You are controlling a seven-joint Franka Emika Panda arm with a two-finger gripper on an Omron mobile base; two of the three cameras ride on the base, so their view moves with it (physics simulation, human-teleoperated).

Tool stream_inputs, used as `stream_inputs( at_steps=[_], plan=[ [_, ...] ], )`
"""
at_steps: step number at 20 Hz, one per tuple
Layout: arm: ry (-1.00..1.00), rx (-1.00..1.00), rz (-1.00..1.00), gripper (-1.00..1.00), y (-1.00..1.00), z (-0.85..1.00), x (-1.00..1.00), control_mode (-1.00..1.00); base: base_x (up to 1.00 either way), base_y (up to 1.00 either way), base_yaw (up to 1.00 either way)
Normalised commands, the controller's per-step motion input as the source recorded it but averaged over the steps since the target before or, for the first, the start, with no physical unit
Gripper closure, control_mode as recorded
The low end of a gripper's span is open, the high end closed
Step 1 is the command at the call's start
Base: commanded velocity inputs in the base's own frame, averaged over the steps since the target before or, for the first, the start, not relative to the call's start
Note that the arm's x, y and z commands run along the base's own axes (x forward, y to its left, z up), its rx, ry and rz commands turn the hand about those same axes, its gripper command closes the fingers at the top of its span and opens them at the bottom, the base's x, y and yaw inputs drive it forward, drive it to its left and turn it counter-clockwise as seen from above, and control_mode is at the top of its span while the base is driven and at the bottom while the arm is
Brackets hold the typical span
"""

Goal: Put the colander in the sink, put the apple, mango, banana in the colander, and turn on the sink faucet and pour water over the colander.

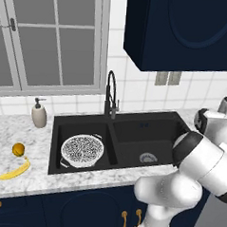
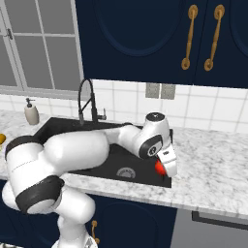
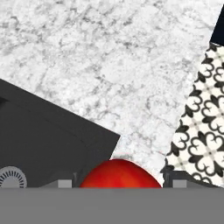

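Gripper (image 2: pixel 163 168) closed on apple (image 2: pixel 159 167), above sink's (image 1: pixel 133 128) right front corner. Colander (image 1: pixel 82 150) sits in left basin. Mango (image 1: pixel 18 149) & banana (image 1: pixel 15 170) lie on counter (image 1: pixel 19 133), left of sink.

White soap bottle (image 1: pixel 38 114) on marble counter (image 1: pixel 19 128)

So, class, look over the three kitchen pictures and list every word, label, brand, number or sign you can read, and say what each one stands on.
None: no readable text in any view.
The soap bottle carries no label.
The wall outlets are blank plates.
The patterned floor shows ornament, not letters.
The apple, sink and colander bear no marks.
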Motion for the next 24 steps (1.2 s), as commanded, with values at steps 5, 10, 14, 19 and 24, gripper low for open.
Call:
stream_inputs(
  at_steps=[5,10,14,19,24],
  plan=[
    [-0.08,-0.14,0.01,1.00,0.63,0.32,-0.15,-1.00,0.00,0.00,0.00],
    [-0.09,-0.17,0.00,1.00,0.76,0.26,-0.15,-1.00,0.00,0.00,0.00],
    [-0.02,-0.14,0.05,1.00,0.77,0.22,-0.12,-1.00,0.00,0.00,0.00],
    [0.00,-0.04,0.19,1.00,0.76,0.26,-0.06,-1.00,0.00,0.00,0.00],
    [0.08,0.00,0.27,1.00,0.75,0.27,0.00,-1.00,0.00,0.00,0.00]
  ],
)
